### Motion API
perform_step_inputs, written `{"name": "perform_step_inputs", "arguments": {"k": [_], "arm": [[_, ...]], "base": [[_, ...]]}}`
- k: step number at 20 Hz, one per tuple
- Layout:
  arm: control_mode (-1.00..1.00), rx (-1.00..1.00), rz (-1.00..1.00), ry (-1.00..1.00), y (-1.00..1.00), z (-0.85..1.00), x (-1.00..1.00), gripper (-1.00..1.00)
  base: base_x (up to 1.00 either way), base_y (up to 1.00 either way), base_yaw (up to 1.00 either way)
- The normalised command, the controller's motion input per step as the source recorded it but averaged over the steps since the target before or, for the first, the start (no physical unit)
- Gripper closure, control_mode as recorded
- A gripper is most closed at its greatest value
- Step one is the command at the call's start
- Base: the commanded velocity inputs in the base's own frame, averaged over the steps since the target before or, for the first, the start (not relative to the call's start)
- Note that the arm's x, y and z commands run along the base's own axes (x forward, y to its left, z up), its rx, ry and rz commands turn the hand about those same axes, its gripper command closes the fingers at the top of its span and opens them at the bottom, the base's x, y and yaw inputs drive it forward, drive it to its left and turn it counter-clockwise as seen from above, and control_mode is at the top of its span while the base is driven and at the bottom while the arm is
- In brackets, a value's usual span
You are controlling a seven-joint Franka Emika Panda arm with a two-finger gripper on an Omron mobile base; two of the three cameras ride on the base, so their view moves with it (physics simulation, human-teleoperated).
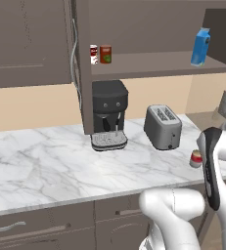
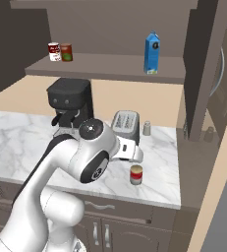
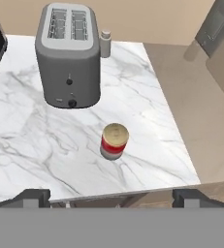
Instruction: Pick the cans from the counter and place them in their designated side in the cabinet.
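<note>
- Can (image 3: 114,141), red above and pale below, stands upright on the marble table (image 1: 46,166) near its front edge, in front of the grey toaster (image 3: 69,55) and apart from it.
- Second can (image 1: 105,54), dark red-brown, already sits on the cabinet (image 2: 110,66) shelf beside a red-and-white can (image 1: 93,54); a blue carton (image 2: 152,52) stands further along.
- Hand (image 3: 111,197) hangs above the red can, its tips spread wide and holding nothing.
- Judged step: approach for the second pick.
- Next move likely calls for lowering straight down so the tips straddle the can, then closing before lifting toward the shelf.
</note>
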Motion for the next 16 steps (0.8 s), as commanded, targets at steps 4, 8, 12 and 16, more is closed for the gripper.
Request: {"name": "perform_step_inputs", "arguments": {"k": [4, 8, 12, 16], "arm": [[-1.00, 0.00, 0.00, 0.04, -0.03, -0.10, 0.06, -1.00], [-1.00, 0.00, 0.00, 0.03, 0.00, -0.12, 0.09, -1.00], [-1.00, 0.00, 0.00, 0.02, 0.00, -0.11, 0.10, -1.00], [-1.00, 0.00, 0.00, 0.00, 0.00, -0.11, 0.08, -1.00]], "base": [[0.00, 0.00, 0.00], [0.00, 0.00, 0.00], [0.00, 0.00, 0.00], [0.00, 0.00, 0.00]]}}
